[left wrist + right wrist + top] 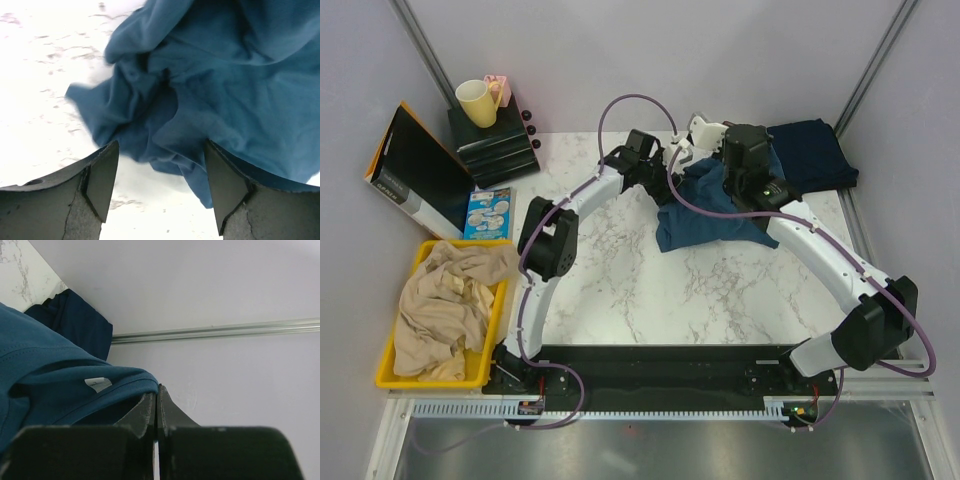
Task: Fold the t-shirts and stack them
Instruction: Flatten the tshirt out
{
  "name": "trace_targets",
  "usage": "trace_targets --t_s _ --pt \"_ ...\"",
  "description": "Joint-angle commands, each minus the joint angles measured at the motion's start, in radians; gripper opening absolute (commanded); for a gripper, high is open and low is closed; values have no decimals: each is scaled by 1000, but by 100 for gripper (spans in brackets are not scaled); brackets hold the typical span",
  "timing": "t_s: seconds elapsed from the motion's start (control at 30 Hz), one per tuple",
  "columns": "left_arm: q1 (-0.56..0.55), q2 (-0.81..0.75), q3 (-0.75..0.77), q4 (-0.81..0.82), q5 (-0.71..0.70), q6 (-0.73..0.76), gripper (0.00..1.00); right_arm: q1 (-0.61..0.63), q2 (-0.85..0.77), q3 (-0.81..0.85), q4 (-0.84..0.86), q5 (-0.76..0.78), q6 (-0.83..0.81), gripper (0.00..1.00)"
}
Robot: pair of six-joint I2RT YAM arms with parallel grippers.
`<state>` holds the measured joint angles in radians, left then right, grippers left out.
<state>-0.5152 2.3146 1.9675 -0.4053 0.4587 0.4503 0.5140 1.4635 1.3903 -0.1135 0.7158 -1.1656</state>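
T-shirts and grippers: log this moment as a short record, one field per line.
steel-blue t-shirt: crumpled, unfolded, mid-table
navy t-shirt: folded, far right corner, apart from the other
left gripper: open, jaws either side of a fold of the steel-blue t-shirt, not gripping
right gripper: shut on the steel-blue t-shirt's edge, near its label
stack: not yet made

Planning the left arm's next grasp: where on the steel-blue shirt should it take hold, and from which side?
Probably the loose corner of the steel-blue shirt that pokes out onto the marble table. Bring the open left gripper in from that bare side. The corner looks thin and clear of the bunch, and the right gripper is shut on the shirt near the collar tag.
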Motion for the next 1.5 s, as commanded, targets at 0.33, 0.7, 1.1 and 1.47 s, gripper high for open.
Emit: trace_targets --t_s 0.33,0.7,1.1,1.47 --pt "52 -35 12 83 -60 -35 76 -8 -43 -4 15 7 34 0" --pt "47 26 123 39 147 -44 80 -22 -29 -10 14 -1 43 0" --pt "23 61 160 8 167 -18 81 -31 -9 7 15 -9 47 0" --pt "4 152 205 -36 23 47 2 -32 -11 15 14 -4 53 0"
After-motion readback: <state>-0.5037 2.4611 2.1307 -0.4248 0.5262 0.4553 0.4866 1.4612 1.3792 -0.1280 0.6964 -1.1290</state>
